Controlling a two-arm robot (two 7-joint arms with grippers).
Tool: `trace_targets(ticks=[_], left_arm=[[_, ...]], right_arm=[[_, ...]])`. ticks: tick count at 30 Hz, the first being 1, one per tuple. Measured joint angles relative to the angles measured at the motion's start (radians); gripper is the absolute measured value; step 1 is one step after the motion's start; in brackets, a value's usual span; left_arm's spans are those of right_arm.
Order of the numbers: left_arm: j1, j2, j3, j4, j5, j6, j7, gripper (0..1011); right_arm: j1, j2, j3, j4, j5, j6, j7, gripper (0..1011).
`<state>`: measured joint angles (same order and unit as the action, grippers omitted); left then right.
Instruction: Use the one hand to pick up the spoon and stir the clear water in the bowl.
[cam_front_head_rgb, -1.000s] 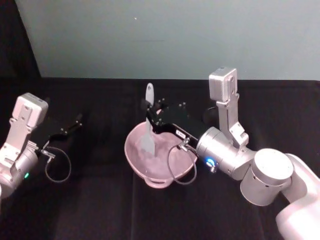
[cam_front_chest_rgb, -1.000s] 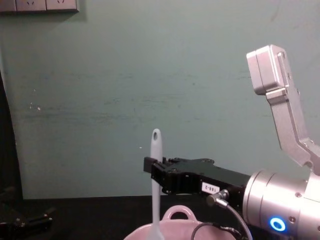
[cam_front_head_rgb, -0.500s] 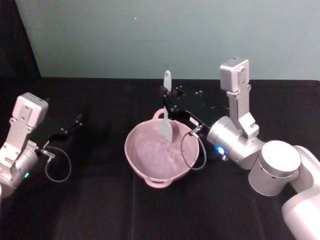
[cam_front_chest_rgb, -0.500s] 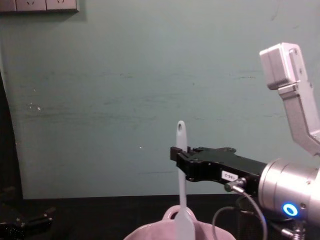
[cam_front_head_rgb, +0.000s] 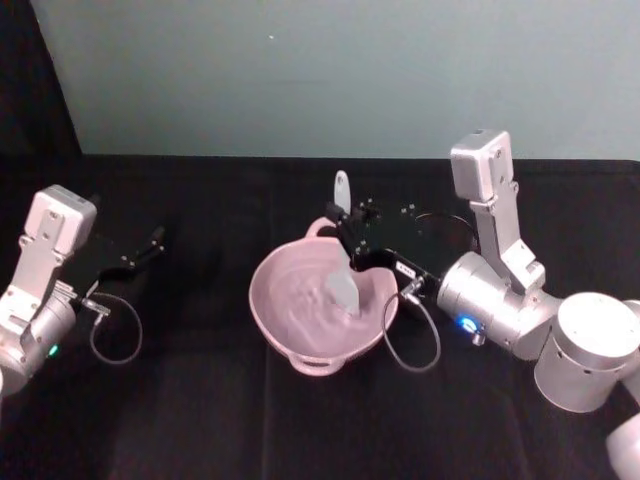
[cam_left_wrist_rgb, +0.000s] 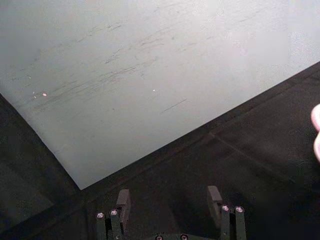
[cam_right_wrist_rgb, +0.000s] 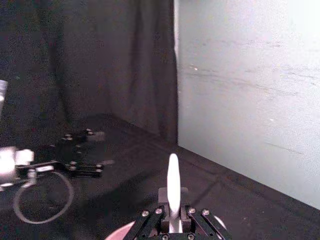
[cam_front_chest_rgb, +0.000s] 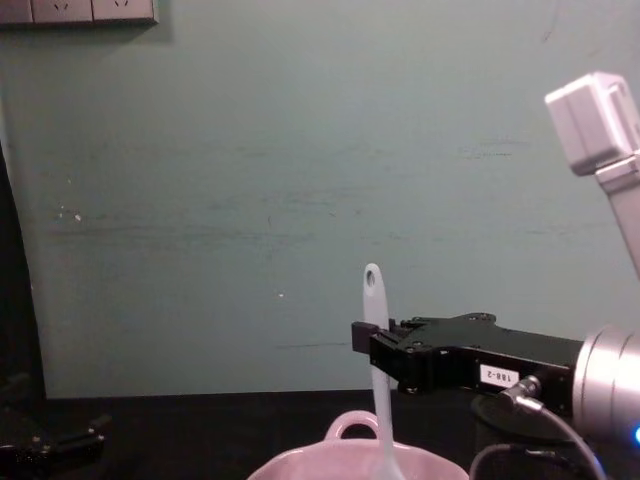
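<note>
The black two-finger right gripper (cam_front_head_rgb: 346, 222) clamps the long slim white plastic spoon (cam_front_head_rgb: 343, 288), upright with its blade inside the pale pink scalloped bowl (cam_front_head_rgb: 264, 300). The left gripper (cam_front_head_rgb: 152, 243) sits well left of the bowl, fingers apart.

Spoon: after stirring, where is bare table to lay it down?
Bare table runs along the front edge, before the bowl. Another patch lies between the bowl and the open left gripper. It is crowded right of the bowl, where the right gripper holds the spoon and its arm and cable sit.
</note>
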<state>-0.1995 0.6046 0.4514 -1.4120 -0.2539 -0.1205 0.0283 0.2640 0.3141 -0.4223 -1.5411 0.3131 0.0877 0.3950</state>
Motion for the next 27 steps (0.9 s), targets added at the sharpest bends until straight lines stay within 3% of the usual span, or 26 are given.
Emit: trace_targets(ticks=[7,12,20,27], left_arm=[[0.0,0.0,0.0,0.0,0.0,0.0,0.0,1011],[0.0,0.0,0.0,0.0,0.0,0.0,0.0,1011],[0.0,0.0,0.0,0.0,0.0,0.0,0.0,1011],[0.0,0.0,0.0,0.0,0.0,0.0,0.0,1011]], right_arm=[[-0.04,0.021,-0.013,-0.071,0.041,0.026,0.026,127],[-0.048,0.0,-0.035,-0.07,0.077,0.029,0.032,127],[-0.014,-0.059,-0.064,0.012,0.071,-0.01,-0.005,127],[0.029,-0.121,-0.057,0.109,0.013,-0.101,-0.067,127]])
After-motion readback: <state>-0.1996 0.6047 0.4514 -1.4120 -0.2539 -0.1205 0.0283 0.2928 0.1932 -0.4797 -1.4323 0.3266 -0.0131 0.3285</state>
